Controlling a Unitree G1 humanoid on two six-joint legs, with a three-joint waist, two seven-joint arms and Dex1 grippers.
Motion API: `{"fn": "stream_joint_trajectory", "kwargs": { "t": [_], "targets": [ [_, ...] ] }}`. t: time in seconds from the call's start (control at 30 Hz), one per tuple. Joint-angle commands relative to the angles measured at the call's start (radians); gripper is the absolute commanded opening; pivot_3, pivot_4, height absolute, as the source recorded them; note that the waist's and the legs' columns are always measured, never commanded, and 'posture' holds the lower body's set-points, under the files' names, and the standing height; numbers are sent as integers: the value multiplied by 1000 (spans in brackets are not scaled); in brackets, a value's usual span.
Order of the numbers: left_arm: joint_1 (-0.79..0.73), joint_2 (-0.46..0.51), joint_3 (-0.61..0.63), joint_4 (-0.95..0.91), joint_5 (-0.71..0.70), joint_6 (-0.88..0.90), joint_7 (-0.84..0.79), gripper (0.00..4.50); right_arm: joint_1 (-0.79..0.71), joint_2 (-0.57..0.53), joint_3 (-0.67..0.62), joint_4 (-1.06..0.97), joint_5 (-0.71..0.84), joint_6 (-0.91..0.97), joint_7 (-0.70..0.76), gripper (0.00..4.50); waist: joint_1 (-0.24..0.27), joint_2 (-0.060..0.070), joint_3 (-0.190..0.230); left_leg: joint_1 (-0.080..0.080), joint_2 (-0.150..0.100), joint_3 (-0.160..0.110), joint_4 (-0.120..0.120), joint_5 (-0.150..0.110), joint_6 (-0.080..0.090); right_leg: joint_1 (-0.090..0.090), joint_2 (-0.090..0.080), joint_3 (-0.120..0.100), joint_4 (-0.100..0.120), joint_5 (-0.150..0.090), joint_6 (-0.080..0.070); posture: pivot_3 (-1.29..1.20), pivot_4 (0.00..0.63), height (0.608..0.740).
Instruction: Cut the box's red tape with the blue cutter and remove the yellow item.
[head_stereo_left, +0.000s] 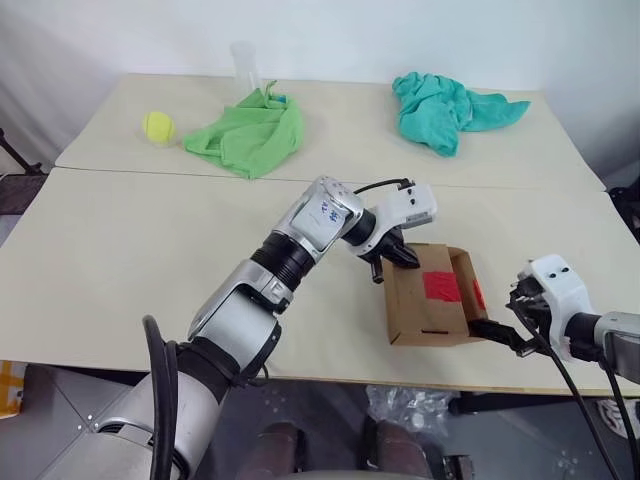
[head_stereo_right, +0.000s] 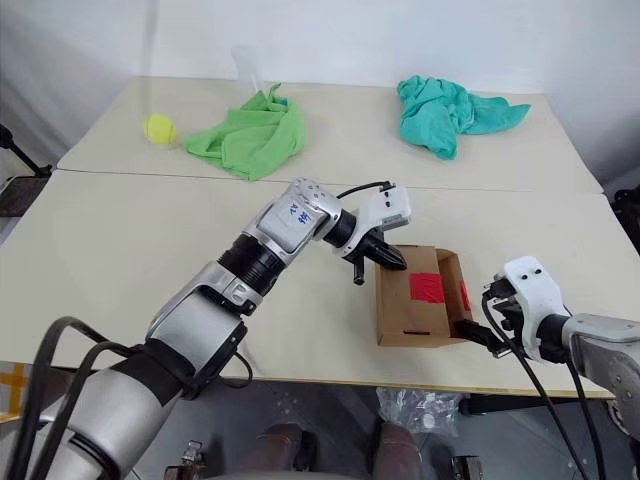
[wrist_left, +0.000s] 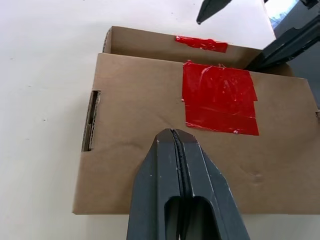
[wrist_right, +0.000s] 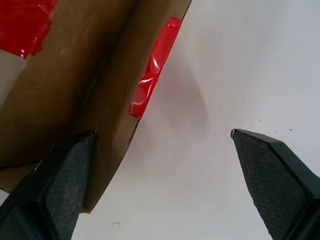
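From the head camera I see the box (head_stereo_left: 432, 297) lying near the front edge of the pale table (head_stereo_left: 130, 260), one flap standing up on its right side and the red tape (head_stereo_left: 440, 286) on its top face. My left gripper (head_stereo_left: 392, 262) hangs over the box's far left corner, fingers pressed together and holding nothing; my right gripper (head_stereo_left: 497, 331) sits at the box's near right corner, spread wide. A tennis ball (head_stereo_left: 157, 126), a green cloth (head_stereo_left: 248, 134) and a teal cloth (head_stereo_left: 447, 110) lie far back. In the left wrist view, the closed fingers (wrist_left: 182, 190) point at the taped top. In the right wrist view, open fingertips (wrist_right: 60, 182) straddle the raised flap's edge.
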Motion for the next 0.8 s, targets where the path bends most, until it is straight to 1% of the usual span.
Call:
{"fn": "stream_joint_trajectory", "kwargs": {
  "t": [0.03, 0.17, 0.27, 0.4, 0.47, 0.53, 0.6, 0.67, 0.73, 0.8],
  "targets": [
    [32, 4, -43, -22, 23, 28, -13, 0, 37, -2, 25, 27, -23, 1, -12, 4450, 0, 0, 0, 0, 0, 0, 0, 0, 0, 0, 0, 0, 0, 0, 0, 0, 150, 740],
    [44, 14, -50, -45, 24, 47, -15, 0, 108, -11, 17, 45, -37, -47, 10, 4450, 3, 0, 0, 0, 0, -1, 0, 0, 0, 0, 0, 0, 0, 0, 0, 0, 150, 740],
    [47, 21, -49, -48, 23, 55, -12, 0, 194, -28, -14, 55, -23, -122, 87, 4450, 0, 0, 0, 0, 0, 0, 0, 0, 0, 0, 0, 0, 0, 0, 0, 0, 150, 740],
    [46, 24, -44, -44, 23, 60, -2, 0, 267, -60, -49, 65, -16, -201, 170, 4450, 0, 0, 0, 1, 0, 0, 0, 0, 0, 1, 0, 0, 0, 0, 0, 0, 150, 740],
    [44, 24, -41, -41, 22, 61, 2, 0, 252, -63, -87, 91, -2, -217, 192, 4450, 0, 0, 0, 1, 0, 0, 0, 0, 0, 1, 0, 0, 0, 0, 0, 0, 150, 740],
    [45, 26, -42, -47, 20, 66, 2, 0, 200, -42, -136, 117, 36, -202, 191, 4450, -2, 0, 0, 1, 0, 0, 0, 0, 0, 1, 0, 0, 0, 0, 0, 0, 150, 740],
    [45, 26, -41, -50, 19, 69, 2, 0, 137, -19, -178, 147, 83, -163, 179, 4450, -3, 0, 0, 1, 1, 0, 0, 0, 0, 1, 0, 0, 0, 0, 0, 0, 150, 740],
    [49, 31, -41, -65, 16, 77, 0, 0, 66, 8, -216, 175, 141, -87, 160, 4450, -4, 1, 0, 1, 1, 0, 0, 0, 0, 1, 0, 1, 0, 0, 0, 0, 150, 740],
    [54, 37, -42, -83, 14, 86, -4, 0, 5, 39, -232, 202, 192, -15, 148, 4450, -4, 1, -1, 1, 2, 0, 0, 0, -1, 1, 0, 1, 0, 0, -1, 0, 150, 740],
    [61, 43, -43, -103, 10, 97, -10, 0, -13, 51, -207, 223, 210, 19, 146, 4450, -3, 1, -1, 1, 2, -1, 0, 0, -1, 1, 0, 1, 0, 0, -2, 0, 150, 740]
  ]
}}
